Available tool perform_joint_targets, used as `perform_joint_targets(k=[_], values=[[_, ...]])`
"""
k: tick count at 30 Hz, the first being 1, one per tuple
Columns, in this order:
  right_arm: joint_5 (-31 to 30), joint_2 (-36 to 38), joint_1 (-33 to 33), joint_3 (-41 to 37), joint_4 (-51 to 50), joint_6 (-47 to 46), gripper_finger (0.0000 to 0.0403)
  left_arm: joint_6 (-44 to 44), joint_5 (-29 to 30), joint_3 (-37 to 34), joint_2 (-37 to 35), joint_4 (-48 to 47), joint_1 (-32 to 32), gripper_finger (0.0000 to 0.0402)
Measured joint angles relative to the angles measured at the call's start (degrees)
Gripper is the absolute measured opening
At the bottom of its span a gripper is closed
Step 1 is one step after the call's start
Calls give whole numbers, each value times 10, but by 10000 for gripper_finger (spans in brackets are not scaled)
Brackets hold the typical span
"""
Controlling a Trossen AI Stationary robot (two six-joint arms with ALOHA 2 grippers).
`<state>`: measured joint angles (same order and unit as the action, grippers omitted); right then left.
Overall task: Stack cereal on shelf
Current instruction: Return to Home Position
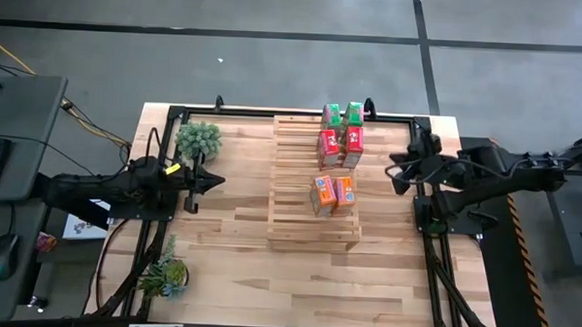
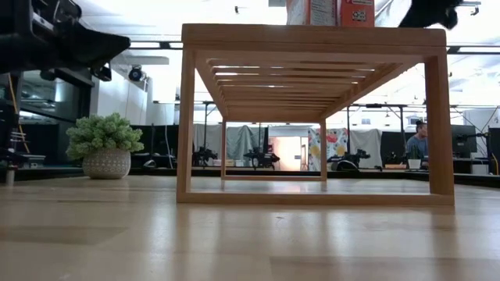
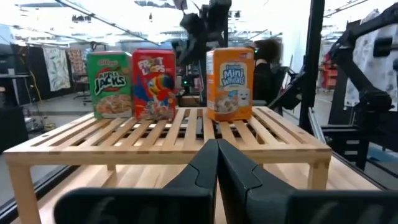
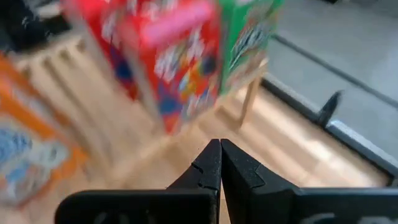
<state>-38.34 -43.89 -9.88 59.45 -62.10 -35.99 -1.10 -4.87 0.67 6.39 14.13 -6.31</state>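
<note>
The shelf (image 1: 315, 184), a rack of pale wooden slats, stands on its legs in the middle of the table. Several cereal boxes stand upright on its top: two green (image 1: 341, 115) at the far end, two red (image 1: 339, 147) in front of them, two orange (image 1: 333, 193) nearer the middle. My left gripper (image 1: 218, 181) is shut and empty, level, left of the shelf and pointing at it; its wrist view shows green (image 3: 112, 84), red (image 3: 153, 84) and orange (image 3: 230, 84) boxes. My right gripper (image 1: 395, 179) is shut and empty, right of the shelf, slanting down toward the red box (image 4: 174, 62).
A potted plant (image 1: 198, 139) stands at the far left beside my left gripper, and another (image 1: 166, 274) lies at the near left. A black frame rail (image 1: 433, 256) edges the table. A person (image 2: 418, 140) sits far off in the room behind.
</note>
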Motion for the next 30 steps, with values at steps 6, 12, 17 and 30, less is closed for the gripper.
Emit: perform_joint_targets(k=[6,12,17,30], values=[[47,88,-40,-161,137,32,0,4,19,0,0,2,0,0],[62,210,-63,-330,386,171,0,5,30,0,0,2,0,0],[158,311,-39,-426,542,271,0,4,30,0,0,2,0,0],[324,438,46,-590,656,273,0,5,30,0,0,2,0,0]])
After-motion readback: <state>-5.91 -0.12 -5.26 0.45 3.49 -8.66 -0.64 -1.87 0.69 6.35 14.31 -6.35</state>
